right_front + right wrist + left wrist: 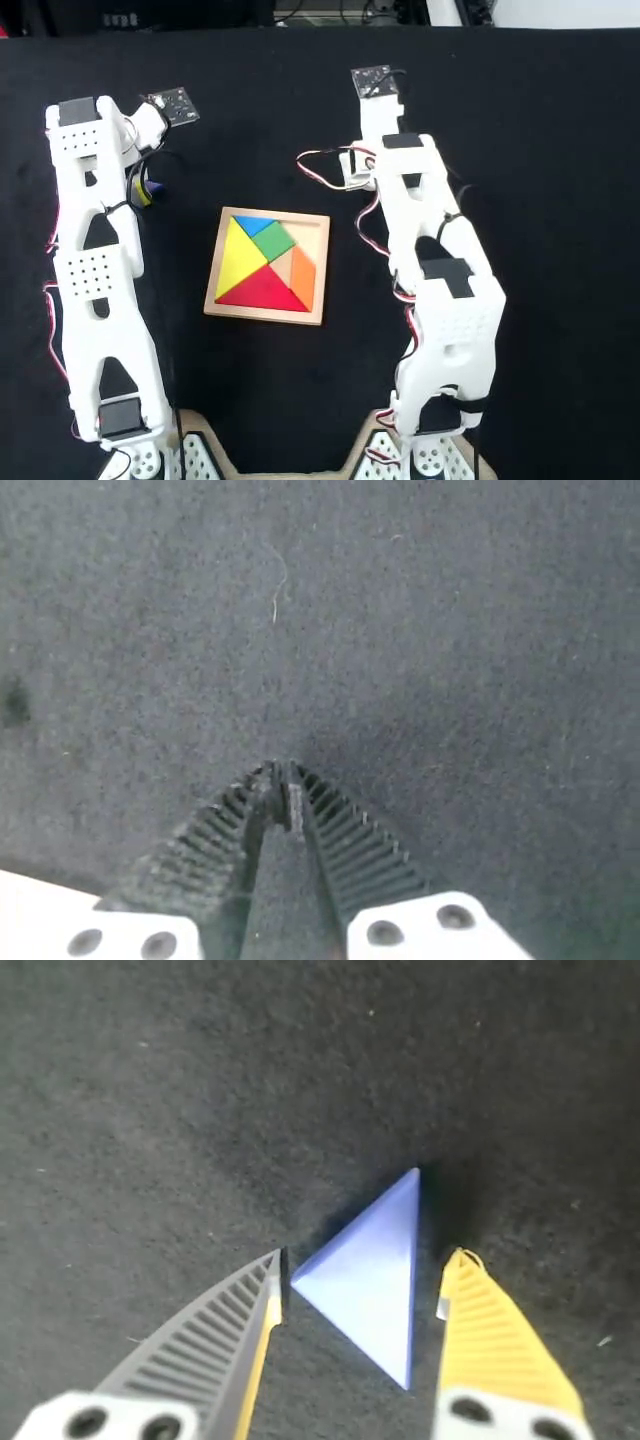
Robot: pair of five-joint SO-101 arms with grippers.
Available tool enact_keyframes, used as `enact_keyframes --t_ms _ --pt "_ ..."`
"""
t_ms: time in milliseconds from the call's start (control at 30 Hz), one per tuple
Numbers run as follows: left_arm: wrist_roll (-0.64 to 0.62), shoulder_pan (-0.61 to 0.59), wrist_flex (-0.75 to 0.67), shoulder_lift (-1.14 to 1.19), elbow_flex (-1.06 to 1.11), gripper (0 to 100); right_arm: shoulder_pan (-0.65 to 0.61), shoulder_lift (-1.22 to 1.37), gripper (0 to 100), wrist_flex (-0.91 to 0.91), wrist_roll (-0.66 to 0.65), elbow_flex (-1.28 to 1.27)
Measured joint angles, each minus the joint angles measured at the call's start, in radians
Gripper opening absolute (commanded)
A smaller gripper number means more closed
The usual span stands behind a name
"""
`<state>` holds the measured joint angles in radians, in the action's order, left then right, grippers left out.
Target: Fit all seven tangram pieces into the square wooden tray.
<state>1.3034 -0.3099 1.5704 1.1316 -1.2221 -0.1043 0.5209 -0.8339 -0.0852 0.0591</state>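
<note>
Worktop (560,180) — covered edge to edge in a black felt-like cloth (270,400), lying flat. Beyond its far edge: dark cables (330,12) and a white surface (560,10) at the corner. At the near edge, a pale wooden board (290,474). Right wrist view: one pale fibre (278,585) lying on the cloth — a dark spot (14,702) well apart from it.

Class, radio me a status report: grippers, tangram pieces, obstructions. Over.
Left gripper open, straddling blue triangle on cloth. Right gripper shut, holding nothing. Wooden tray holds the other pieces. No obstruction seen.
</note>
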Motion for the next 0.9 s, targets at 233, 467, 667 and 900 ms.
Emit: enact_keyframes --t_ms 233,467,667,900 --pt "0.0 -0.003 0.002 0.011 -0.055 34 0.0 0.0 1.1 0.0 0.0 0.0" --pt "0.029 -0.041 0.002 0.011 -0.06 33 0.0 0.002 1.1 0.0 -0.032 0.0" --pt "0.075 -0.061 0.0 0.025 -0.061 33 0.0 0.002 1.1 0.0 -0.037 0.0" --pt "0.091 -0.061 -0.049 0.08 -0.064 33 0.0 0.002 1.1 0.0 -0.037 0.0"
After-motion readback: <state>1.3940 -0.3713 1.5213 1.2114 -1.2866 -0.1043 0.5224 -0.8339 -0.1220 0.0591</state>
